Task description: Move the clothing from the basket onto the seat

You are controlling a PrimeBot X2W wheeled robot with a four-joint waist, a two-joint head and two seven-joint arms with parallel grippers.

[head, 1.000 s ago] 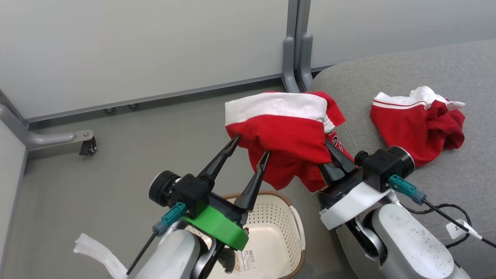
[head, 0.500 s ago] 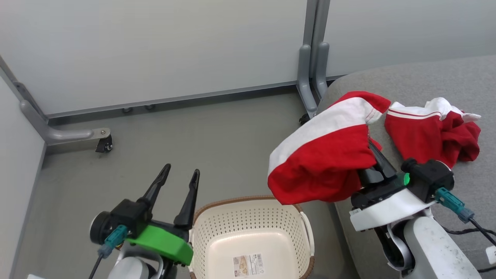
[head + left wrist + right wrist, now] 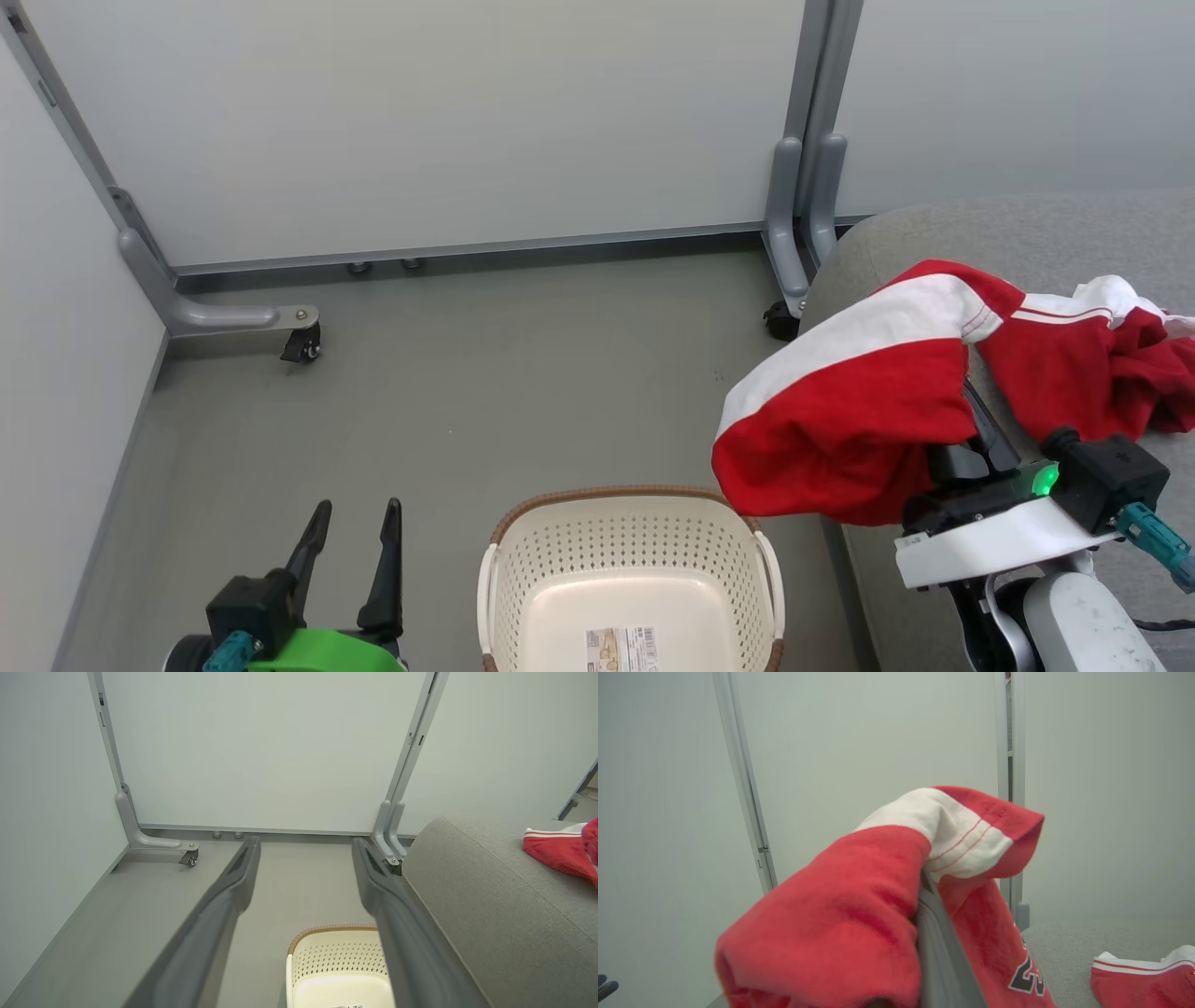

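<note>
**Head view: one garment up, one already down**

Nearest us, at the lower left, our left gripper stands with its fingers spread wide and nothing between them, pointing away over the floor. We judge it is parked low and aside so the other arm has room. Just right of it sits the basket. What we see of its inside holds a paper label and no cloth, so we take the emptying as nearly done.

Further right, our right gripper is pinched tight on a red-and-white garment. The cloth drapes over the fingers on both sides and hangs bunched, partly over the near-left edge of the seat and partly over the floor beside the basket. In the right wrist view it folds over the closed fingers like a hood. The forearm rises from the lower right corner, with the wrist tilted so the fingers point up and far-left. Held that high, we think, the load will not drag on the cushion's edge.

Beyond it a second garment lies crumpled on the seat. We cannot tell whether the two touch. Farthest off stand the pale panels.
</note>
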